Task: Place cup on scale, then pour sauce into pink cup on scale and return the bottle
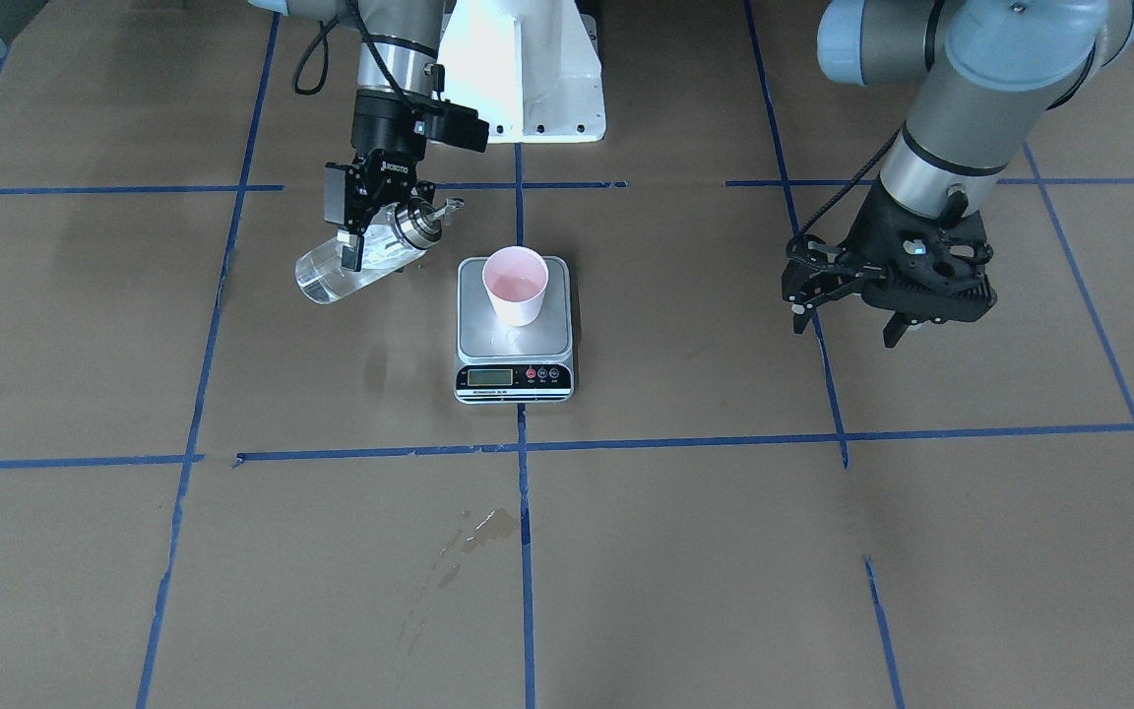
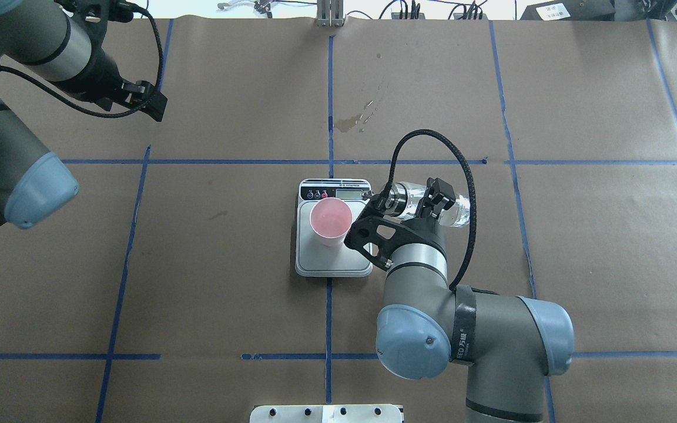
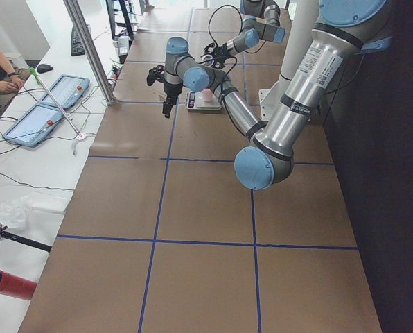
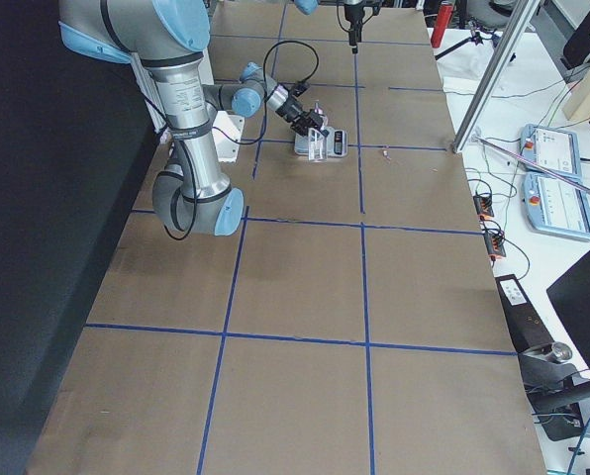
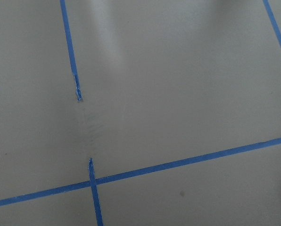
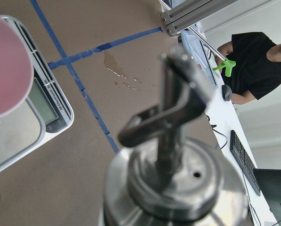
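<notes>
Exterior front-facing view: right gripper (image 1: 368, 241) pinches the tilted bottle (image 1: 326, 276) mid-body, beside the cup (image 1: 516, 288) on the scale (image 1: 488, 340). Smooth glass, likely slippery and breakable; hold the body firmly. Left gripper (image 1: 845, 330) spread.

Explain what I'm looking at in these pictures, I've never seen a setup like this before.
These are two robot arms at a paper-covered table, filmed from above, from across, from both ends and from each wrist. The right arm has its jaws shut on a small glass bottle, tilted with its metal spout toward a pink-lined cup. The cup stands on a kitchen scale. The left arm hangs aside with jaws open, holding nothing; its wrist camera shows only paper and blue tape.
</notes>
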You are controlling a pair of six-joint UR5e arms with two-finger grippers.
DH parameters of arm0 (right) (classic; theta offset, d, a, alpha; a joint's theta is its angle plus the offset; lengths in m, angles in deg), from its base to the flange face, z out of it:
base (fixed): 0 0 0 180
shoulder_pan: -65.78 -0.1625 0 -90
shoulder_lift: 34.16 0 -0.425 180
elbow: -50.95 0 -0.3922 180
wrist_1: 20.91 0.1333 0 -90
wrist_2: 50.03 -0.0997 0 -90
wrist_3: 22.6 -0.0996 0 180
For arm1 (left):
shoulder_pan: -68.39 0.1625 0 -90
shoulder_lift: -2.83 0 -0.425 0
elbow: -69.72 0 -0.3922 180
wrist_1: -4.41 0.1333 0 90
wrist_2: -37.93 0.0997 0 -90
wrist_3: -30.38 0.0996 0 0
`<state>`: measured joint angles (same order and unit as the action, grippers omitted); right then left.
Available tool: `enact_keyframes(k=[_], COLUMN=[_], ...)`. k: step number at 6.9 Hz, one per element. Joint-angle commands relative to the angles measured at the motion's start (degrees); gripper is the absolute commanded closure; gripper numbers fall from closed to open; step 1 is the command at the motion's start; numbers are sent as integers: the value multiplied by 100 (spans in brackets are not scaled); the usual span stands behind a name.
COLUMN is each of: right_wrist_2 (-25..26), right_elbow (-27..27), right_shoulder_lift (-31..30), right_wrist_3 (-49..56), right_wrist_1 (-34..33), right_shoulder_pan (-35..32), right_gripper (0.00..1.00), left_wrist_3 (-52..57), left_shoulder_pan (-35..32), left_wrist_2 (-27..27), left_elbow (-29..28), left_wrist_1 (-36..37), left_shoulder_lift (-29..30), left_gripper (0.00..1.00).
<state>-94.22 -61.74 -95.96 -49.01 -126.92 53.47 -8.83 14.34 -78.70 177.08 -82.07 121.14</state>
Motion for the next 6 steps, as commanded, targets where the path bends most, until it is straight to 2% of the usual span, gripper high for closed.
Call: enact_keyframes(k=[1,2,4,6], right_wrist_2=[104,113,113,270], right_elbow=[237,273,965,967], right_shoulder_lift=[88,193,658,669], right_wrist_3=[694,1012,1330,2137], right_wrist_1=[-173,-192,-192,-454], right_shoulder_pan=[1,-8,-26,-87], right_gripper=[100,100,100,100], left_wrist_3=[1,1,-8,-8], left_shoulder_pan=[-1,-1,8,8], left_wrist_2=[9,0,9,0], left_elbow=[13,13,30,22], left_wrist_1=[0,0,0,0], left_shoulder_lift=[-28,-28,-28,-28], left_gripper=[8,8,8,8])
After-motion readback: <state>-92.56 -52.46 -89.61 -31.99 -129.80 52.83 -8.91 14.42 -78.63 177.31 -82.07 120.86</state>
